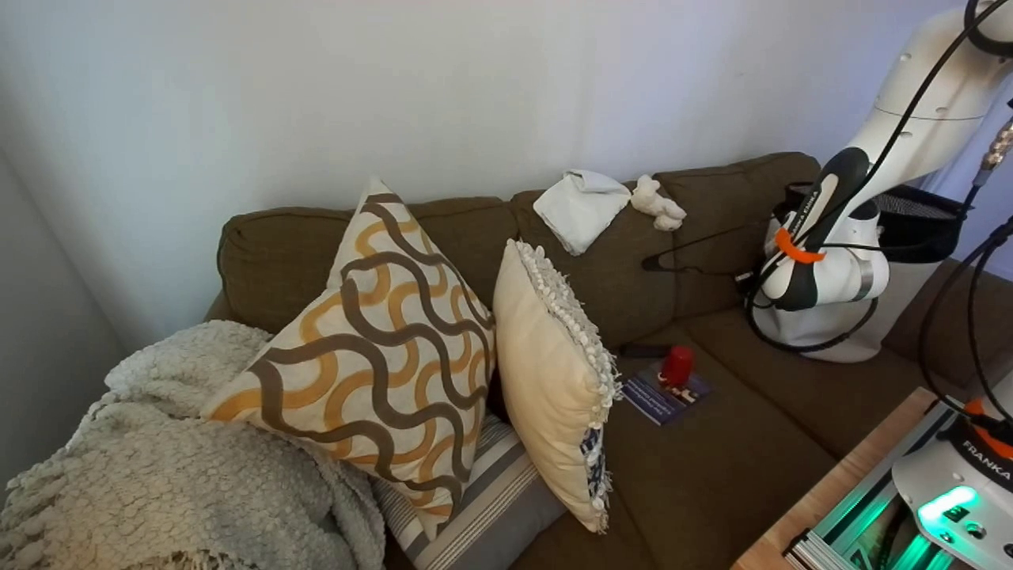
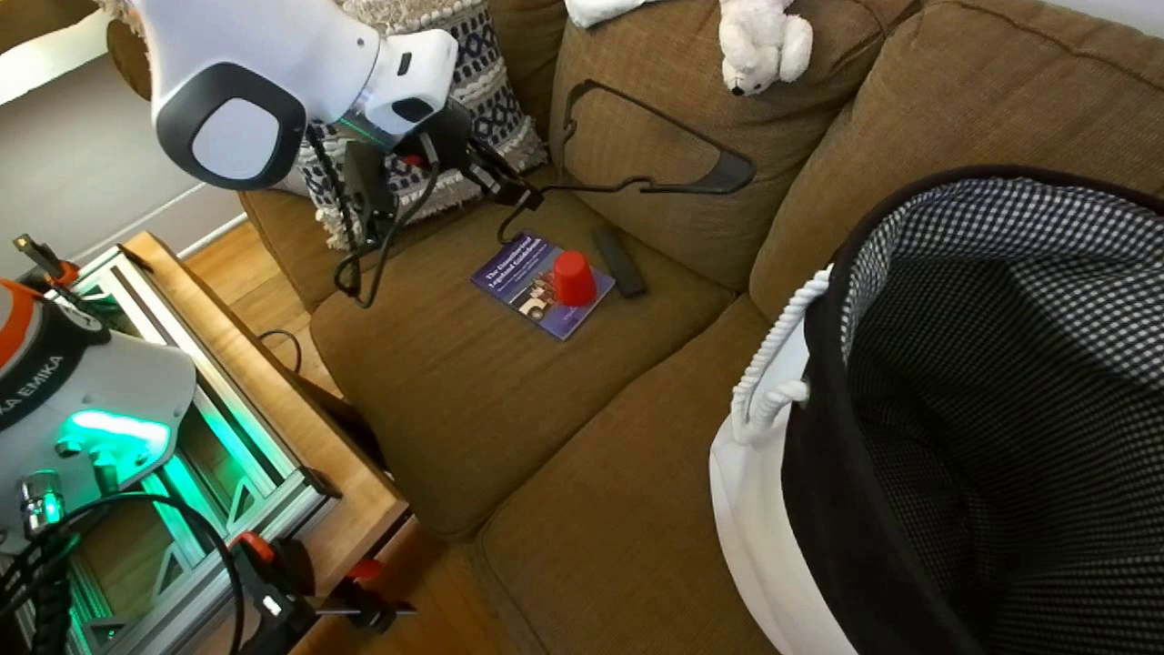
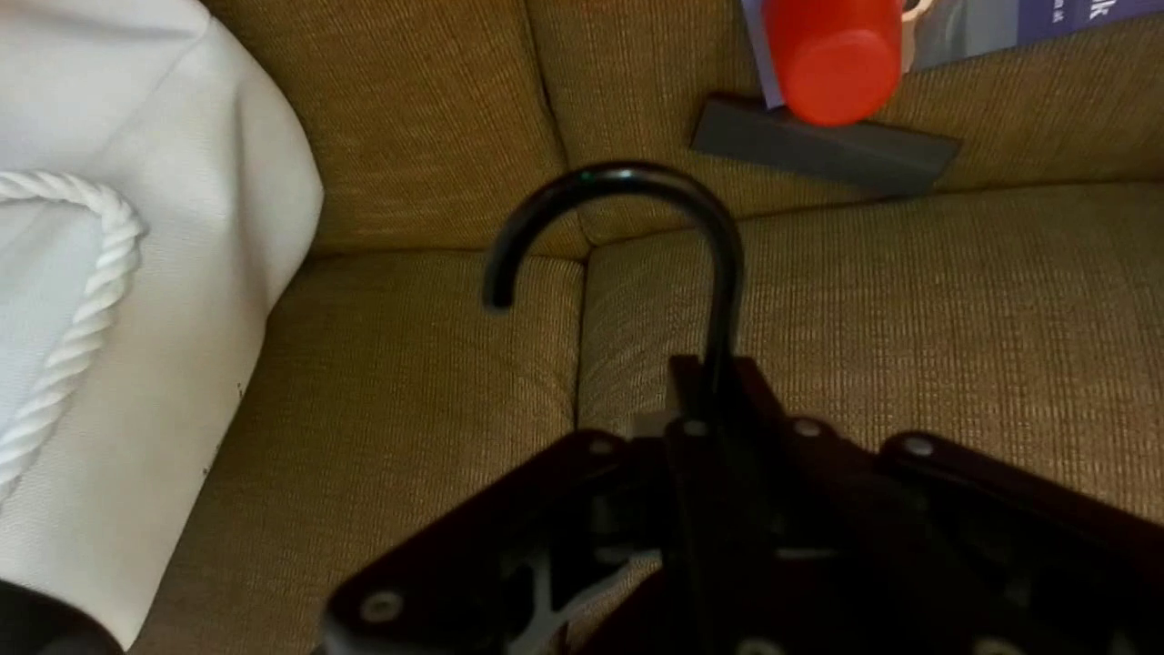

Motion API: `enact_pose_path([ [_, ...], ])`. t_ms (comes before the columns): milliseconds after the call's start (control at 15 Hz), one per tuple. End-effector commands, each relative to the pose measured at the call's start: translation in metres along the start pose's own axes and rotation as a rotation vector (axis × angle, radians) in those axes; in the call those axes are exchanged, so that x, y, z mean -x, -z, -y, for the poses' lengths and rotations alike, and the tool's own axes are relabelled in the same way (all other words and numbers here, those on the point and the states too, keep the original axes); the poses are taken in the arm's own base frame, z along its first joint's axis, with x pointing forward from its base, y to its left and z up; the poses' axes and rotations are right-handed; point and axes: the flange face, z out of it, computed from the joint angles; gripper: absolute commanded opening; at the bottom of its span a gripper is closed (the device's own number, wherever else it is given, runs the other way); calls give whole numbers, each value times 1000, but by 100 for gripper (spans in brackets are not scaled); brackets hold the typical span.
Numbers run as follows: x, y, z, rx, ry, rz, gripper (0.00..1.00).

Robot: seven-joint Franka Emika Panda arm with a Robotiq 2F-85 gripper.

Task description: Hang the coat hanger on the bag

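The black coat hanger (image 2: pixel 723 173) is in the air over the sofa, its hook pointing down toward the seat in an exterior view. In the wrist view the coat hanger's hook (image 3: pixel 627 173) curves in front of my jaws. My gripper (image 3: pixel 716 373) is shut on the hanger at the base of the hook; it also shows in an exterior view (image 2: pixel 526 194). The bag (image 2: pixel 759 528) is white with a black rim and white rope handles, standing open on the sofa. It is apart from the hanger, at the left of the wrist view (image 3: pixel 209 227), and partly behind my arm in an exterior view (image 1: pixel 851 336).
A red cup (image 2: pixel 574 278) stands on a purple book (image 2: pixel 518 268) beside a dark flat object (image 2: pixel 619 261). A white plush toy (image 2: pixel 762 45) and a white cloth (image 1: pixel 582 210) lie on the backrest. Pillows (image 1: pixel 546 356) and a fluffy blanket (image 1: pixel 158 451) fill the far end.
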Motion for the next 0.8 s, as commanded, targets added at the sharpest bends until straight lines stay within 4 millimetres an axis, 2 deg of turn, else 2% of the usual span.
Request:
enact_pose_path([
  [0, -1, 0, 0, -1, 1, 0, 9],
  [67, 10, -10, 6, 19, 46, 25, 2],
  [133, 15, -13, 5, 22, 117, 77, 2],
  [467, 29, -17, -31, 124, 286, 234, 2],
  [733, 27, -25, -24, 16, 471, 351, 2],
])
